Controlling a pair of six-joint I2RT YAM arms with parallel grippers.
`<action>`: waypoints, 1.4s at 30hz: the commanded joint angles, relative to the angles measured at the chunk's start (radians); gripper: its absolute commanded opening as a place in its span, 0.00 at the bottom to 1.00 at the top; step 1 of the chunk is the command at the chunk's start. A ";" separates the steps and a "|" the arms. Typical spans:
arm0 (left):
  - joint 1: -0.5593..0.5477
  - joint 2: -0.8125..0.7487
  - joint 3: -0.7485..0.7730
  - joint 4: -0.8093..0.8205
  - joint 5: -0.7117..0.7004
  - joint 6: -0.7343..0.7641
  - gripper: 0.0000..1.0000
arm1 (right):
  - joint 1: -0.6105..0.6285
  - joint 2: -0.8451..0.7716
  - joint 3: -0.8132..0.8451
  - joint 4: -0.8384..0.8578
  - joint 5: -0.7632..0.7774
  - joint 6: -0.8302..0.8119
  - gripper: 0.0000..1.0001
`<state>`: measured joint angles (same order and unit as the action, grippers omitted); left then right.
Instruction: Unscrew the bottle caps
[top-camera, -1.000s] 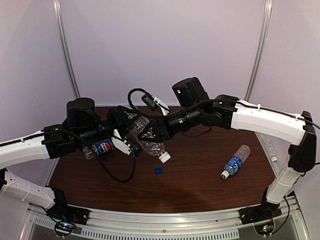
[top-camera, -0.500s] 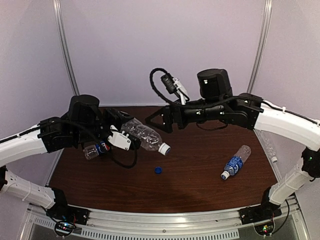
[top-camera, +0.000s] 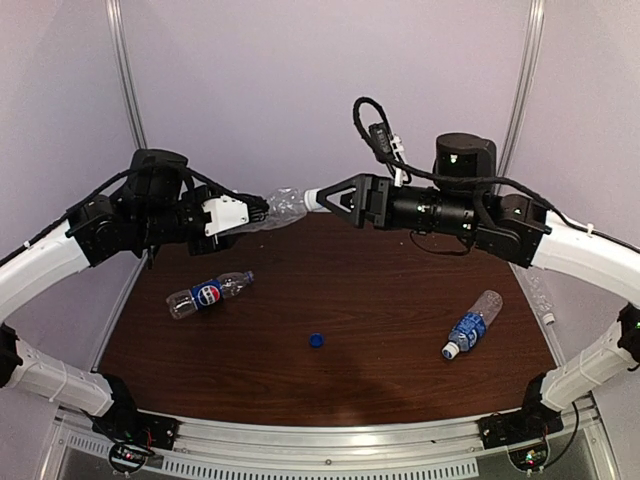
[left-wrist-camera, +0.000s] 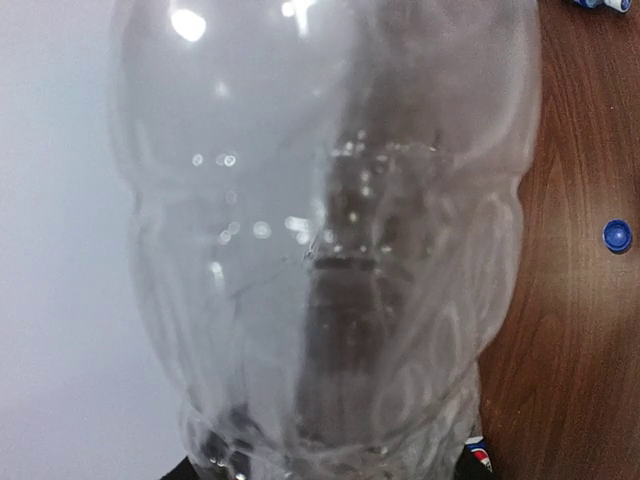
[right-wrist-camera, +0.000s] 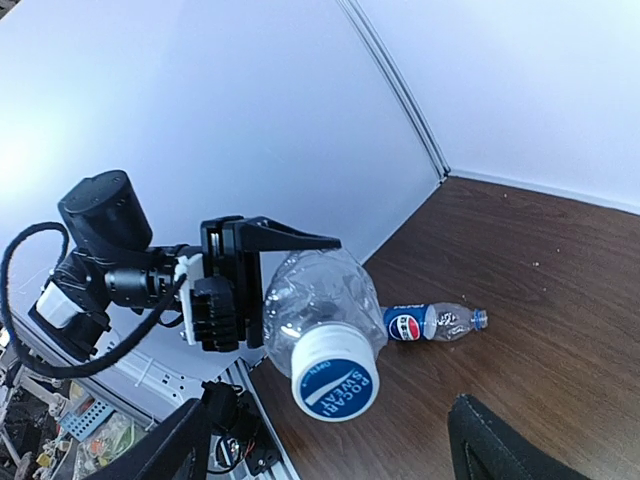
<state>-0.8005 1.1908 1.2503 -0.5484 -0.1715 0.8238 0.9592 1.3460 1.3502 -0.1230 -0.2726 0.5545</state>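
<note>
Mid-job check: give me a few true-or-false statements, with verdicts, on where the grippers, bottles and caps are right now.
1. The left gripper holds a clear bottle off the table. True.
2. The right gripper is clamped on that bottle's white cap. False: its fingers are wide apart and not touching the cap.
3. A blue cap lies loose on the table. True.
4. The Pepsi bottle stands upright. False: it lies on its side.
</note>
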 joint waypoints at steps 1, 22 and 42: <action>-0.003 -0.008 -0.002 0.048 -0.021 -0.040 0.38 | -0.002 0.038 0.023 0.012 -0.023 0.058 0.81; -0.003 -0.013 -0.027 0.071 -0.013 -0.001 0.37 | -0.036 0.112 0.044 0.095 -0.111 0.076 0.41; -0.003 -0.013 -0.030 0.076 -0.017 0.006 0.36 | -0.040 0.104 0.060 0.021 -0.113 0.042 0.44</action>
<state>-0.8005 1.1904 1.2304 -0.5224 -0.1898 0.8272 0.9283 1.4796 1.3907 -0.0742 -0.4030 0.6136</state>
